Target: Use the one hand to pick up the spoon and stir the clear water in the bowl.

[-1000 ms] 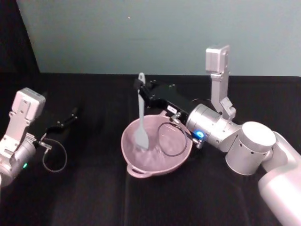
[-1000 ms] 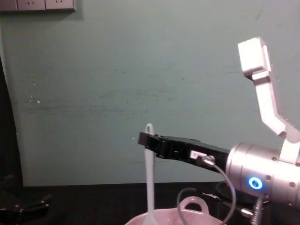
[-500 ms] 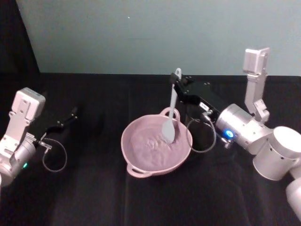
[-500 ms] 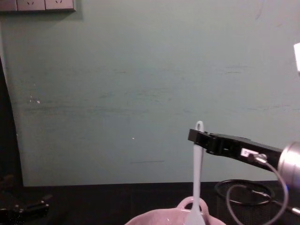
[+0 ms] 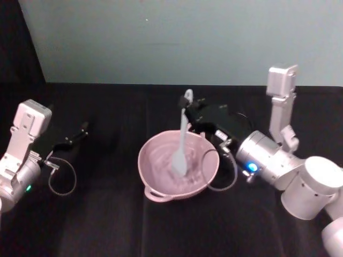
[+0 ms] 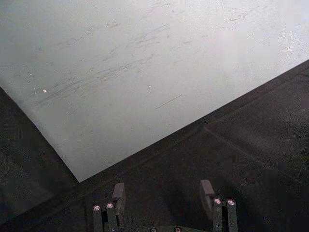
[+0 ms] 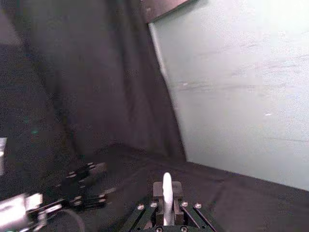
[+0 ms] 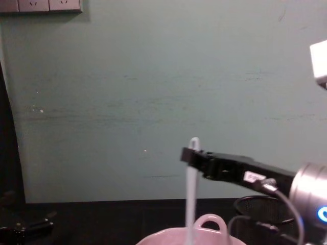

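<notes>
Spoon standing in the pink bowl, held near its top.
I see the white spoon [image 5: 182, 134] nearly upright, its flat blade down inside the glossy pale pink bowl [image 5: 149, 184] on the black worktop [image 5: 96, 214]. My right gripper [image 5: 188, 105] pinches the handle just under its holed end, and a small loop handle shows on the bowl's near rim.

Right gripper [image 5: 188, 110] clenched — left gripper [image 6: 162, 189] spread
</notes>
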